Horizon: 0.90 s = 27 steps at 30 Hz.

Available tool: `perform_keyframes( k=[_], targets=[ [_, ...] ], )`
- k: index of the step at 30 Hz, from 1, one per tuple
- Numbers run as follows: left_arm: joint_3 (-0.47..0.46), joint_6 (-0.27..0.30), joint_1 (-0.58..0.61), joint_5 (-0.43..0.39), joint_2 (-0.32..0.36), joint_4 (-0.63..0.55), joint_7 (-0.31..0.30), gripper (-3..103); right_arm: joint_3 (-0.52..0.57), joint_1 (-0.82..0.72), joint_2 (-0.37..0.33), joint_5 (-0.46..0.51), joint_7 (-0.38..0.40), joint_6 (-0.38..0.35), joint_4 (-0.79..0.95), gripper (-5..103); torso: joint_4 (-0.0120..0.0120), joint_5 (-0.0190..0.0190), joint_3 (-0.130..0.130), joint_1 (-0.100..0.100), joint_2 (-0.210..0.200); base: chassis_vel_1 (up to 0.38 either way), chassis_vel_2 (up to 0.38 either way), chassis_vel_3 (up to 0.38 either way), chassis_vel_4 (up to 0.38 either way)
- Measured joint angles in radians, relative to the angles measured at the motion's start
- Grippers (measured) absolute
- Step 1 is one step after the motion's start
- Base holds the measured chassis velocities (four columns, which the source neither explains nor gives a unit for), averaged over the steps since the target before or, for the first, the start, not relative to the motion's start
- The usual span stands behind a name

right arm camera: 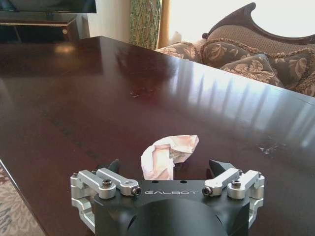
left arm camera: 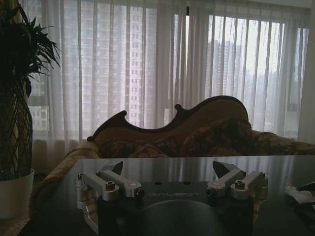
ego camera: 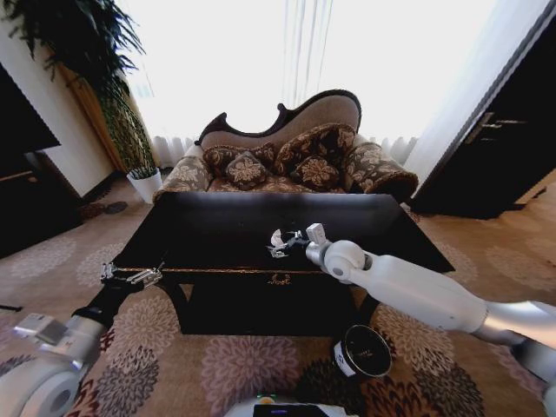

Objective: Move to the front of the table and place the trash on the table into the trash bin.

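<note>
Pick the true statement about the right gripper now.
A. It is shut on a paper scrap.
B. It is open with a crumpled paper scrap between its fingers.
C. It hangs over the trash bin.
B: the right gripper is open over the table, its fingers either side of the crumpled paper scrap.

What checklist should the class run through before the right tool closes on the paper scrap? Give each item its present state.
1. Right tool open: ok, fingers spread wide.
2. Crumpled paper scrap between the fingers: ok, roughly centred.
3. Scrap lying on the table: ok.
4. Fingers low enough to grip: cannot tell.
5. Trash bin within sight: ok, on the carpet before the table, below the right arm.
6. Left tool out of the way: ok, open at the table's front left edge.
</note>
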Motion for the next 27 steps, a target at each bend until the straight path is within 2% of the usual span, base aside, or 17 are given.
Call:
perform_keyframes(
  k=[3, 5, 8, 11, 13, 14, 15, 17, 21, 23, 27],
  targets=[
    [0.000, 0.000, 0.000, 0.000, 0.000, 0.000, 0.000, 100, 0.006, -0.008, -0.004, -0.003, -0.003, 0.002, 0.002, 100, 0.0000, 0.0001, 0.000, 0.000, 0.000, 0.000, 0.000, 0.000, 0.000],
    [0.000, 0.000, 0.000, 0.000, 0.000, 0.000, 0.000, 100, 0.012, -0.017, -0.008, -0.006, -0.006, 0.004, 0.006, 91, 0.0000, 0.0001, 0.000, 0.000, 0.000, 0.000, 0.000, 0.000, 0.000],
    [0.000, 0.000, 0.000, 0.000, 0.000, 0.000, 0.000, 100, 0.014, -0.019, -0.010, -0.007, -0.008, 0.006, 0.009, 86, 0.0000, 0.0000, 0.000, 0.000, 0.000, 0.000, 0.000, 0.000, 0.000],
    [0.000, 0.000, 0.000, 0.000, 0.000, 0.000, 0.000, 100, 0.016, -0.021, -0.012, -0.008, -0.009, 0.007, 0.014, 70, 0.0000, 0.0000, 0.000, 0.000, 0.000, 0.000, 0.000, 0.000, 0.000],
    [0.000, 0.000, 0.000, 0.000, 0.000, 0.000, 0.000, 100, 0.016, -0.021, -0.013, -0.008, -0.009, 0.007, 0.014, 70, 0.0000, 0.0000, 0.000, 0.000, 0.000, 0.000, 0.000, 0.000, 0.000],
    [0.000, 0.000, 0.000, 0.000, 0.000, 0.000, 0.000, 100, 0.017, -0.021, -0.014, -0.008, -0.009, 0.008, 0.016, 58, 0.0000, 0.0000, 0.000, 0.000, 0.000, 0.000, 0.000, 0.000, 0.000],
    [0.000, 0.000, 0.000, 0.000, 0.000, 0.000, 0.000, 100, 0.018, -0.022, -0.015, -0.008, -0.009, 0.008, 0.017, 54, 0.0000, 0.0000, 0.000, 0.000, 0.000, 0.000, 0.000, 0.000, 0.000],
    [0.000, 0.000, 0.000, 0.000, 0.000, 0.000, 0.000, 100, 0.020, -0.024, -0.016, -0.007, -0.009, 0.008, 0.019, 54, 0.0000, 0.0000, 0.000, 0.000, 0.000, 0.000, 0.000, 0.000, 0.000],
    [0.000, 0.000, 0.000, 0.000, 0.000, 0.000, 0.000, 100, 0.030, -0.037, -0.025, -0.008, -0.009, 0.009, 0.028, 32, 0.0000, 0.0000, 0.000, 0.000, 0.000, 0.000, 0.000, 0.000, 0.000],
    [0.000, 0.000, 0.000, 0.000, 0.000, 0.000, 0.000, 100, 0.034, -0.041, -0.029, -0.008, -0.009, 0.009, 0.031, 32, 0.0000, 0.0000, 0.000, 0.000, 0.000, 0.000, 0.000, 0.000, 0.000],
    [0.000, 0.000, 0.000, 0.000, 0.000, 0.000, 0.000, 100, 0.047, -0.053, -0.042, -0.007, -0.010, 0.009, 0.038, 10, 0.0000, 0.0000, 0.000, 0.000, 0.000, 0.000, 0.000, 0.000, 0.000]
  ],
)
